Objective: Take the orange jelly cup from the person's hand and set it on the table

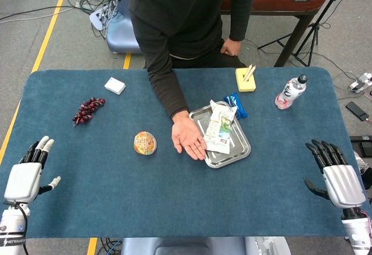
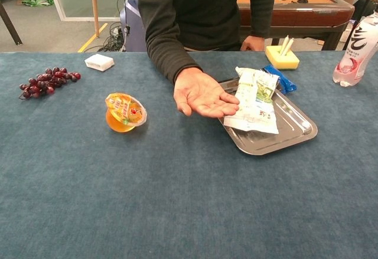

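Note:
The orange jelly cup (image 1: 145,143) (image 2: 124,112) stands on the blue table, its printed lid tilted up, a little left of the person's hand (image 1: 188,140) (image 2: 202,93), which lies palm up and holds nothing. My left hand (image 1: 26,173) is far off at the table's near left corner, fingers spread, holding nothing. My right hand (image 1: 336,175) hangs at the near right edge, fingers apart and empty. Neither hand shows in the chest view.
A metal tray (image 1: 239,149) with snack packets sits right of the person's hand. Red grapes (image 1: 87,109), a white box (image 1: 115,85), a yellow sponge block (image 1: 245,79) and a bottle (image 1: 290,92) lie along the far side.

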